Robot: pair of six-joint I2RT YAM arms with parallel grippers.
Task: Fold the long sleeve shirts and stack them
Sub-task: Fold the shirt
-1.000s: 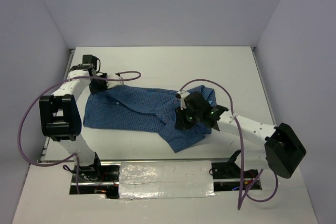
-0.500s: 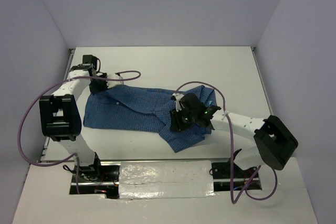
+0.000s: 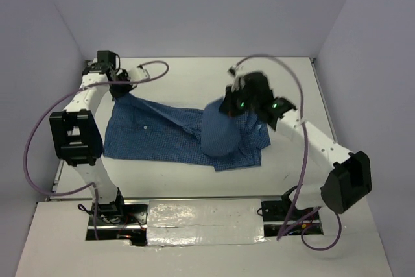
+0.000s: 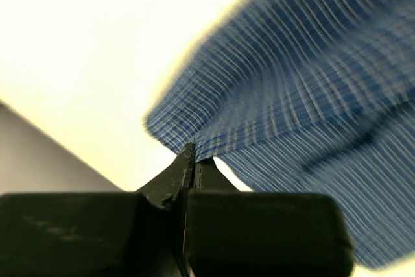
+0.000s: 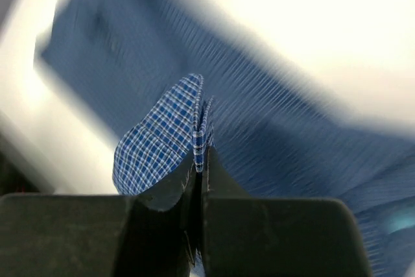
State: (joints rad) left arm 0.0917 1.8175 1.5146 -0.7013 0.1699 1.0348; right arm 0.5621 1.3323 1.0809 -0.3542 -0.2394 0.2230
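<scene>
The right gripper (image 5: 200, 160) is clamping a fold of the blue checked long sleeve shirt (image 3: 162, 139) between fingers pressed tight together, holding it raised off the white table (image 3: 194, 76). The cloth is hanging below its fingertips in a rounded drape, and the rest is lying flat beneath it and out to its left. The left gripper (image 4: 193, 160) is pinching the shirt's far corner, jaws closed on the edge, with fabric sloping taut from its tips down to the table.
</scene>
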